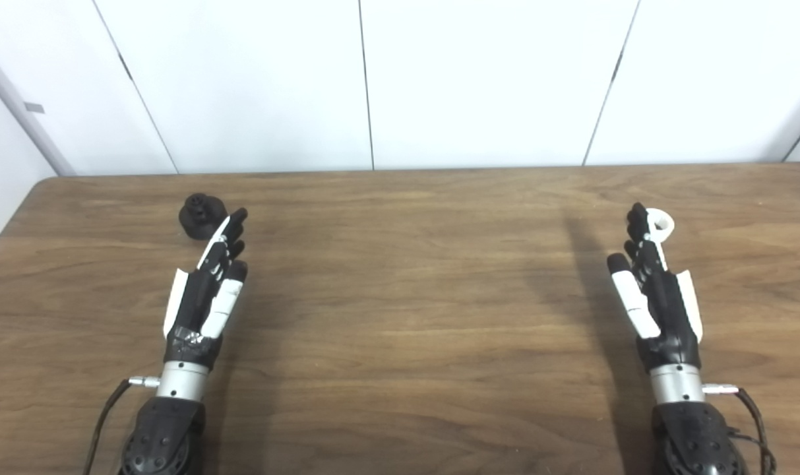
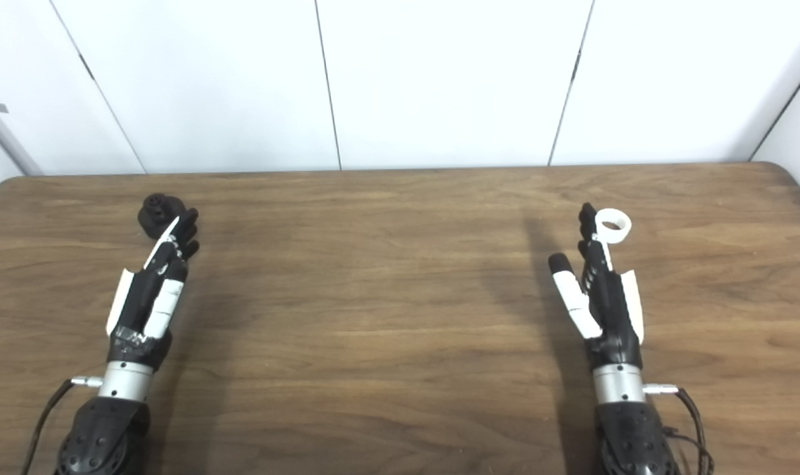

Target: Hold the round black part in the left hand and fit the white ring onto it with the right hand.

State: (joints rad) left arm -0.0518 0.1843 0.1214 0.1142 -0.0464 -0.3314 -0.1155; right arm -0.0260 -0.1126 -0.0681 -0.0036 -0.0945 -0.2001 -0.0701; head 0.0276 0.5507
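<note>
The black part sits at upper left on the table, just beyond the left hand, whose outstretched fingers grasp nothing. At right, the white ring lies by the right hand's fingertips, likewise released.

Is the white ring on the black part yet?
Off. White ring lies by the right hand; black part sits apart, near the left hand.

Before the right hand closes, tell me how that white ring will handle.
The white ring looks small and thin-walled, so probably light and stiff. It lies flat on the table, so it should slide rather than roll. Its smooth, round rim may slip between the right hand's fingers.
</note>
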